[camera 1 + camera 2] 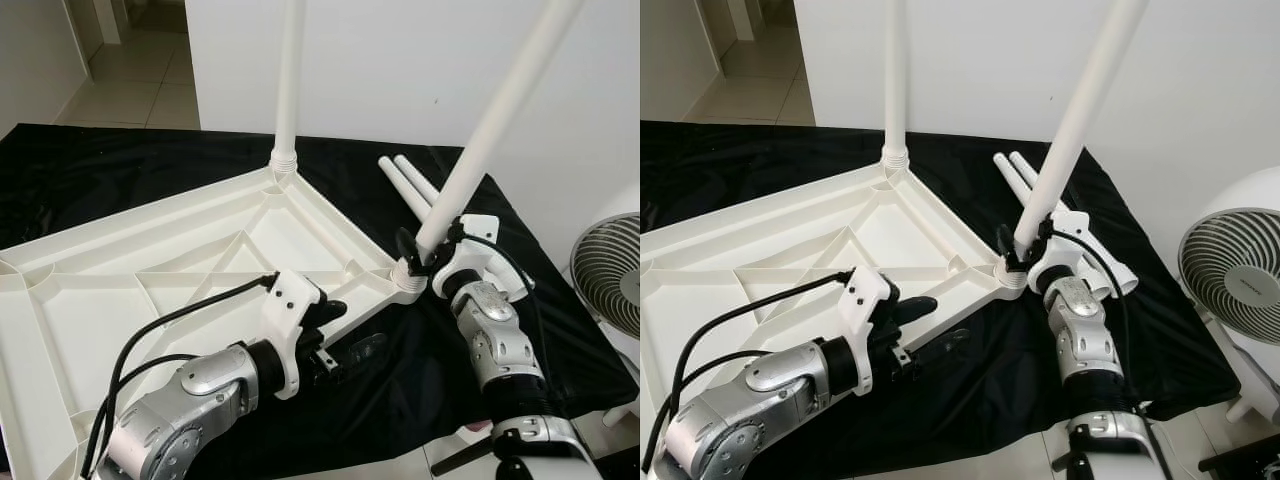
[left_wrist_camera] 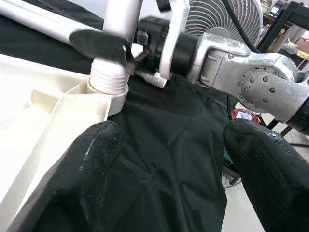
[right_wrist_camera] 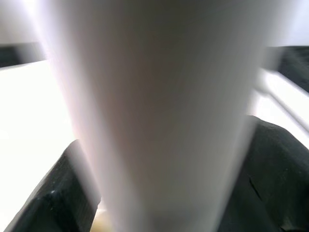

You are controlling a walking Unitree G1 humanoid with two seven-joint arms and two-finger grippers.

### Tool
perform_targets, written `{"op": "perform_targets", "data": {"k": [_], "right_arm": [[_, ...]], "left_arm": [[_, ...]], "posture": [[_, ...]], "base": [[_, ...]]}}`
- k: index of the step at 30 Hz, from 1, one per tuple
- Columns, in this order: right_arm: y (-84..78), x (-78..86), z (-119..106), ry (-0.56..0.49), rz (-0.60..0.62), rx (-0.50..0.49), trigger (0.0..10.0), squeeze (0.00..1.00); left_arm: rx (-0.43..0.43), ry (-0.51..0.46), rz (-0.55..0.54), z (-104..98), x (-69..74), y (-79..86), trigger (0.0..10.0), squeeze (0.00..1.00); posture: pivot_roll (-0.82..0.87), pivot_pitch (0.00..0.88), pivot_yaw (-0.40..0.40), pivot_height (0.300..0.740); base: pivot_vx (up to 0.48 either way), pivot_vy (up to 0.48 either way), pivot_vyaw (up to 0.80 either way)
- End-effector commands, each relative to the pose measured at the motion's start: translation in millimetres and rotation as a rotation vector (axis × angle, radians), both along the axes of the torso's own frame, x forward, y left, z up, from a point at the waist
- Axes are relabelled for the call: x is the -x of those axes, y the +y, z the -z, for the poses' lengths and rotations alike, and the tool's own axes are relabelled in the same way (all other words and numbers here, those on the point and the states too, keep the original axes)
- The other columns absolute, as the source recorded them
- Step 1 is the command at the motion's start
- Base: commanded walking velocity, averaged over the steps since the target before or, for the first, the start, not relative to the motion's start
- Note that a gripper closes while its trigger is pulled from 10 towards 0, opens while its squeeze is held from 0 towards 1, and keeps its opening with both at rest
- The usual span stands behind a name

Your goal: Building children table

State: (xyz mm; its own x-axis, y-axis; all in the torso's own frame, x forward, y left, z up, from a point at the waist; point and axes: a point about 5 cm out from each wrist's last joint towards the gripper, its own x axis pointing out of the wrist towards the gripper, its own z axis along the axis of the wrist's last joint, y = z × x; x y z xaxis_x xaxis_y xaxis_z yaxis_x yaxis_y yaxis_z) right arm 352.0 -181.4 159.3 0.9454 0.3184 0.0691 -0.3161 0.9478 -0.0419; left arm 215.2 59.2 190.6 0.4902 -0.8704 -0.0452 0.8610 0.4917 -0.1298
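Note:
A white plastic table top lies upside down on a black cloth. One white leg stands upright in its far corner. A second leg leans to the right, its lower end at the threaded socket of the right-hand corner. My right gripper is open around this leg just above the socket, and its black fingers flank the leg in the right wrist view. My left gripper hovers open over the cloth beside the table's near edge, with nothing between its fingers.
Two spare white legs lie on the cloth behind the right corner. A white fan stands on the floor at the right. A white wall rises close behind, and a tiled doorway opens at the upper left.

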Motion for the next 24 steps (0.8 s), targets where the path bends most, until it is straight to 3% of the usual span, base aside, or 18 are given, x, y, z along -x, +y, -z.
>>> {"op": "perform_targets", "data": {"k": [1,3,4,5,6,9,10,19,22,24], "right_arm": [[-1.7,-0.5,1,0.003,-0.03,0.003,10.0,0.0],[-3.7,1.7,5,0.025,-0.142,0.032,10.0,0.0],[-4.8,2.7,8,0.036,-0.185,0.051,9.3,0.0],[-6.1,3.7,10,0.044,-0.217,0.067,6.4,0.0],[-7.0,4.1,11,0.048,-0.233,0.075,2.7,0.0],[-8.9,3.4,12,0.054,-0.249,0.082,2.7,0.0],[-9.9,3.0,11,0.052,-0.254,0.087,0.0,0.0],[-10.5,1.9,10,0.054,-0.215,0.075,0.0,0.0],[-7.2,3.1,14,0.072,-0.174,0.064,0.0,0.0],[5.0,10.2,21,0.085,-0.119,0.04,0.0,0.0]], "left_arm": [[-0.006,0.015,0.007,1,-0.8,-0.3,10.0,0.0],[-0.009,0.018,0.003,1,-1.1,0.6,10.0,0.0],[-0.01,0.021,0.001,2,-1.0,0.9,10.0,0.0],[-0.012,0.025,0.0,2,-0.6,1.2,10.0,0.0],[-0.013,0.028,-0.001,3,-0.4,1.3,10.0,0.0],[-0.015,0.038,-0.001,4,-0.1,1.4,10.0,0.0],[-0.016,0.04,0.0,4,0.0,1.4,10.0,0.0],[-0.017,0.042,0.0,4,0.6,0.8,10.0,0.0],[-0.014,0.044,0.0,4,0.8,-0.1,10.0,0.0],[-0.011,0.047,0.0,4,1.1,-1.1,10.0,0.0]], "posture": [[0.07,0.082,-0.072,0.74],[0.07,0.083,-0.071,0.74],[0.07,0.083,-0.071,0.74],[0.07,0.084,-0.07,0.74],[0.07,0.084,-0.07,0.74],[0.07,0.083,-0.071,0.74],[0.07,0.084,-0.069,0.74],[0.07,0.088,-0.077,0.74],[0.06,0.091,-0.081,0.74],[0.06,0.095,-0.08,0.74]], "base": [[0.0,0.0,0.0],[0.0,0.0,0.0],[0.0,0.0,0.0],[0.0,0.0,0.0],[0.0,0.0,0.0],[0.0,0.0,0.0],[0.0,0.0,0.0],[0.0,0.0,0.0],[0.0,0.0,0.0],[0.0,0.0,0.0]]}}
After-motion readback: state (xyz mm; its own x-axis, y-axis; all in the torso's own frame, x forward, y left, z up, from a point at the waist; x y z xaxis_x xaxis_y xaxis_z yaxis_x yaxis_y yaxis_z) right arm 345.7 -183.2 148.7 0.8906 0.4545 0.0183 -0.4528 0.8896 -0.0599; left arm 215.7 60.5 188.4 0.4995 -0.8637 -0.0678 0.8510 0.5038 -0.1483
